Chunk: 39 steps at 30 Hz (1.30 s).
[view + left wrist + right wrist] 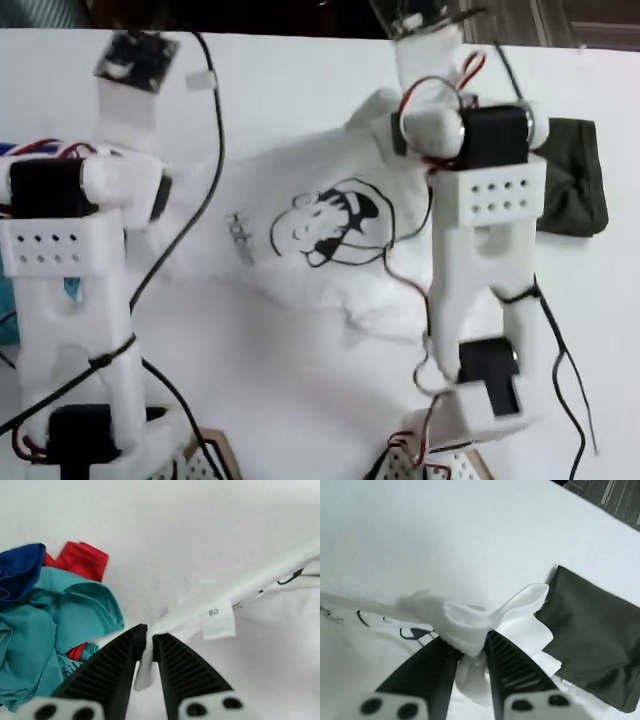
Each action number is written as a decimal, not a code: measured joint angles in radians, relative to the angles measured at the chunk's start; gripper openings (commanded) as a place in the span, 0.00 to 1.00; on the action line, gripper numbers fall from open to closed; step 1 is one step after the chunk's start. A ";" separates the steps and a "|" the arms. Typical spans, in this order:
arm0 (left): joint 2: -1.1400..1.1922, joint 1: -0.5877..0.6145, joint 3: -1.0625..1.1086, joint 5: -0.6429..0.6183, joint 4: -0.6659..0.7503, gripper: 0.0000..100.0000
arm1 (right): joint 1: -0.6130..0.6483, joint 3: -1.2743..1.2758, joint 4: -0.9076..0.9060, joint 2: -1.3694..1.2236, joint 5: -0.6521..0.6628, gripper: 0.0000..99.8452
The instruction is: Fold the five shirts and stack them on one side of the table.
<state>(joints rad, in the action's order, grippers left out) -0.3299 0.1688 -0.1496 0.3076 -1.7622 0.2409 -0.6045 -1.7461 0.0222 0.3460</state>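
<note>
White shirt [320, 230] lies rumpled, dark shirt [575, 180] folded beside it; teal shirt [60, 625], blue shirt [20, 570], red shirt [82, 560] heaped.

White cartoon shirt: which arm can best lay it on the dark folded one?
Likely right. The right gripper pinches the white printed shirt beside the folded dark green shirt; the left gripper holds it by the crumpled teal shirt.

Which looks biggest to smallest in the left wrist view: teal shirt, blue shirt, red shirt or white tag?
1. The teal shirt, biggest by far.
2. The blue shirt and the red shirt look about alike. The blue one runs off the edge, so I won't rank them.
3. The white tag on the white shirt, smallest.
</note>
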 measured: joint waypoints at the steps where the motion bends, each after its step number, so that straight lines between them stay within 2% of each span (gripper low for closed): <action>1: 0.000 0.005 0.040 0.017 0.000 0.03 | 0.015 0.072 0.000 0.044 0.000 0.02; 7: 0.000 0.032 0.336 0.110 0.048 0.03 | 0.091 0.585 0.049 0.249 0.005 0.02; 13: 0.000 0.040 0.675 0.141 0.256 0.03 | 0.140 1.129 0.308 0.308 0.110 0.03; 15: 0.000 0.037 0.776 0.147 0.344 0.03 | 0.143 1.246 0.376 0.308 0.138 0.07; 18: 0.000 0.037 0.888 0.169 0.446 0.03 | 0.144 1.287 0.379 0.318 0.155 0.19; 20: 0.000 0.037 0.933 0.170 0.497 0.03 | 0.146 1.286 0.351 0.325 0.163 0.23; 24: 0.000 0.037 0.956 0.170 0.535 0.03 | 0.121 1.180 0.207 0.325 0.173 0.21; 27: 0.000 0.038 0.956 0.170 0.542 0.03 | 0.043 1.054 0.144 0.339 0.173 0.21; 32: 0.000 0.038 0.956 0.170 0.542 0.03 | -0.120 1.026 0.178 0.315 0.170 0.21; 39: 0.000 0.038 0.956 0.170 0.542 0.03 | -0.144 1.189 0.269 0.233 0.222 0.21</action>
<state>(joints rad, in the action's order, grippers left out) -0.3299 0.2071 0.8063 0.4780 -1.2206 0.0967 0.5846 -1.4776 0.2555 0.5685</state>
